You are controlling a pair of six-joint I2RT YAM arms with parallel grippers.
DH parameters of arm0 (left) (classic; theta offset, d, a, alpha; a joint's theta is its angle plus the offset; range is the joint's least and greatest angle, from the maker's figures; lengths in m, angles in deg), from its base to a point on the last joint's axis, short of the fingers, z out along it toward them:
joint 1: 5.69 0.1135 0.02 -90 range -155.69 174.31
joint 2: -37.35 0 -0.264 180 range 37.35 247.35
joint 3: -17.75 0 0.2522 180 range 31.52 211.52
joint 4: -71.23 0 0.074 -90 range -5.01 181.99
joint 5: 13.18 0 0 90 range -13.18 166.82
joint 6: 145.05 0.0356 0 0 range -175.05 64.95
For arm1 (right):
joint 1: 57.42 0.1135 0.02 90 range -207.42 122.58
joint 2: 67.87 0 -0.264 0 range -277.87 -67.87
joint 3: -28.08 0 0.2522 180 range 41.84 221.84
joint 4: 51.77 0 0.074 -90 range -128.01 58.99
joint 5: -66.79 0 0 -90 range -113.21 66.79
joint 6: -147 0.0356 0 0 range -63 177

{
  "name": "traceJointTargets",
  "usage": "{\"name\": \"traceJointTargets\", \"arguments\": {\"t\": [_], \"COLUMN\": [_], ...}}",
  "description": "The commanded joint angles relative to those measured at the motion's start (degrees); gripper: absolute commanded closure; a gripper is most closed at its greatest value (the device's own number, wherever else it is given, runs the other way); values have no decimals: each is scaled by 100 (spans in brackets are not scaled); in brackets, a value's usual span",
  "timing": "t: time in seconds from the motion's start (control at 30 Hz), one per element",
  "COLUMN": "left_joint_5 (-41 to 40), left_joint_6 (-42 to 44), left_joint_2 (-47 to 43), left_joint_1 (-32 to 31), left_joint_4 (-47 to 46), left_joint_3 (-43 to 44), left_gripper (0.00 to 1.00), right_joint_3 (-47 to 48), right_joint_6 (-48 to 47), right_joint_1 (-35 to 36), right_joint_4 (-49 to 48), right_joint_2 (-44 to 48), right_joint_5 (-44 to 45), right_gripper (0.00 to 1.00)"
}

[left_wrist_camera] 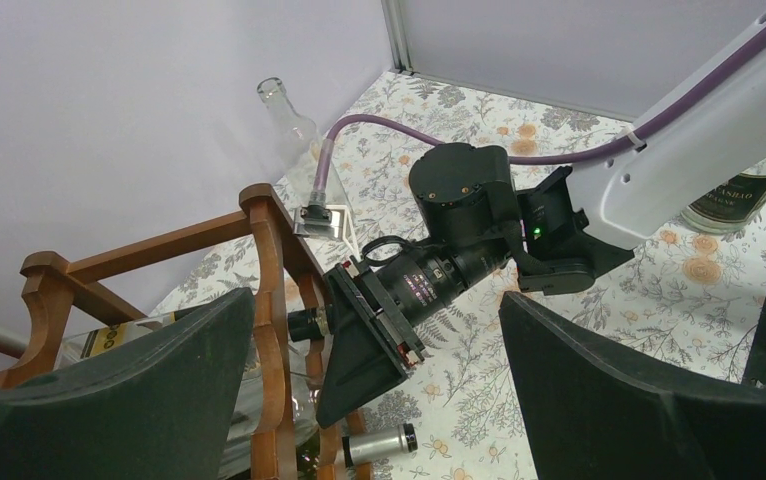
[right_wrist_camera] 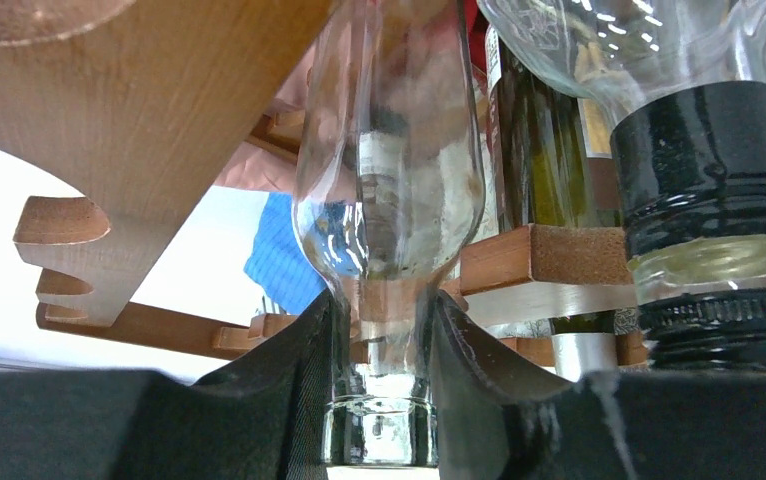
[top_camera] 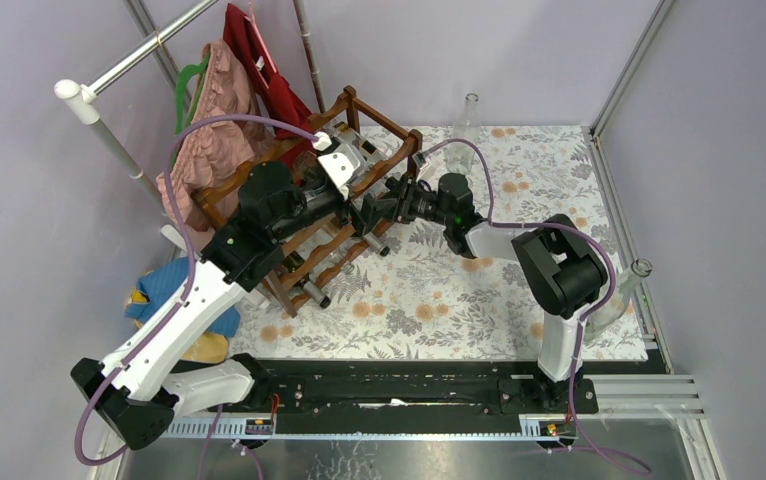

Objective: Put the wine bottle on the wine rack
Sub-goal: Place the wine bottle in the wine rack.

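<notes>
Black fingers of the right gripper (right_wrist_camera: 384, 320) clasp the neck of the clear wine bottle (right_wrist_camera: 389, 150) at the wine rack (right_wrist_camera: 159, 90)

On the left side of the floral table (top_camera: 519, 300) stands the dark wooden wine rack, and the wine bottle's body reaches in among its scalloped rails, neck crossing a front rail, with a dark green bottle (right_wrist_camera: 534, 150) and a black-capped bottle (right_wrist_camera: 709, 170) just beside it; above the rack's top corner the left gripper (left_wrist_camera: 377, 300) hangs with jaws spread wide, grasping nothing; two more clear bottles stand well apart on the table, one at the far edge (top_camera: 469, 118), one at the right edge (top_camera: 631, 290)
</notes>
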Motion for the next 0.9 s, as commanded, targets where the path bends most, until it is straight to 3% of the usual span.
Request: {"name": "traceJointTargets", "arguments": {"t": [0.0,0.33,0.87], "left_joint_5": [-47,-49,-10], "left_joint_6": [11,25,13], "left_joint_2": [37,-7,-17], "left_joint_1": [55,58,56], "left_joint_4": [-327,-335,-343], "left_joint_3": [-39,-46,-53], "left_gripper": [1,1,1], "right_joint_3": [518,469,652], "right_joint_6": [-5,564,162], "right_joint_1": [40,43,45], "right_joint_4": [-772,-1615,-770], "right_joint_2": [57,141,61], "right_joint_5": [166,-117,359], "right_gripper": [100,100,100]}}
